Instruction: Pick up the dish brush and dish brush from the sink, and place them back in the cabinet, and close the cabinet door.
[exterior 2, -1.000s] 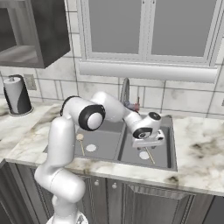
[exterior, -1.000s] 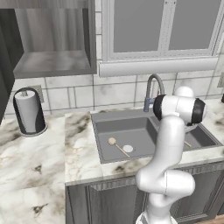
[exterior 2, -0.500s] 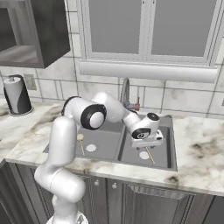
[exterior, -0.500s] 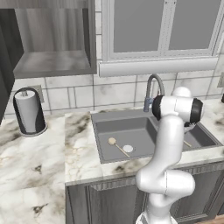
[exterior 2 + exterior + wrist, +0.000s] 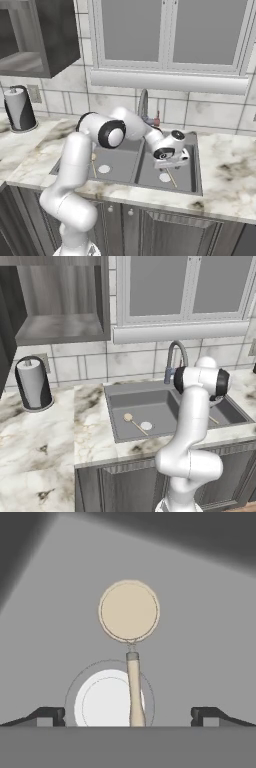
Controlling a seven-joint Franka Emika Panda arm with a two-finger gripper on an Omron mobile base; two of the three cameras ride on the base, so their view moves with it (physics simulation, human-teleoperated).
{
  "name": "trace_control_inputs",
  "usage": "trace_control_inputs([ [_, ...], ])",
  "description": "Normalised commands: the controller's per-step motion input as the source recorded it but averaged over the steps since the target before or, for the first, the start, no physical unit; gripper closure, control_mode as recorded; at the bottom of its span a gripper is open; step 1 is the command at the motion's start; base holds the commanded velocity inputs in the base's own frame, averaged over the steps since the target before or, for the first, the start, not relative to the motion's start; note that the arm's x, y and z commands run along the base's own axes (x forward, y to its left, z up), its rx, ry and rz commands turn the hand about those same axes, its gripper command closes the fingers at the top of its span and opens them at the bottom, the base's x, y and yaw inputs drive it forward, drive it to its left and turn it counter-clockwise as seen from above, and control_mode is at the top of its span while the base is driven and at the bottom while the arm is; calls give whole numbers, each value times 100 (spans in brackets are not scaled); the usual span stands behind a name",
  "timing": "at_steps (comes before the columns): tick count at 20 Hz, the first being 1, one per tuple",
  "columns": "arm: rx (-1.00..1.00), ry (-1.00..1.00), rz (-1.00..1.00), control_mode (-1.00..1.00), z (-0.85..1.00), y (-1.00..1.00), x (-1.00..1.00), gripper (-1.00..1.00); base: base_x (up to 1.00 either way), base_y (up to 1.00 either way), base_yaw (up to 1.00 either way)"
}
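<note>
I see the sink holding both brushes: one dish brush in the left basin, the other dish brush below my gripper, jaws apart, across the drain.

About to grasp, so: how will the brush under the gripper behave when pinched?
The brush looks like rigid wood, so probably no flex. Its thin handle lies flat between the fingers, across the drain, and may twist or slide if pinched off-centre. The round head probably makes it head-heavy, so it may droop.
</note>
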Motion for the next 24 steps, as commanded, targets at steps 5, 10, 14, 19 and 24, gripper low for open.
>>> trace_control_inputs([
  [5,0,-2,3,-100,-15,-33,2,-100,0,0,0],
  [10,0,-1,1,-100,-26,-9,0,-100,0,0,0],
  [14,0,0,0,-100,-21,0,0,-100,0,0,0],
  [19,0,2,0,-100,-23,2,0,-100,0,0,0],
  [24,0,0,0,-100,-25,0,0,-100,0,0,0],
])
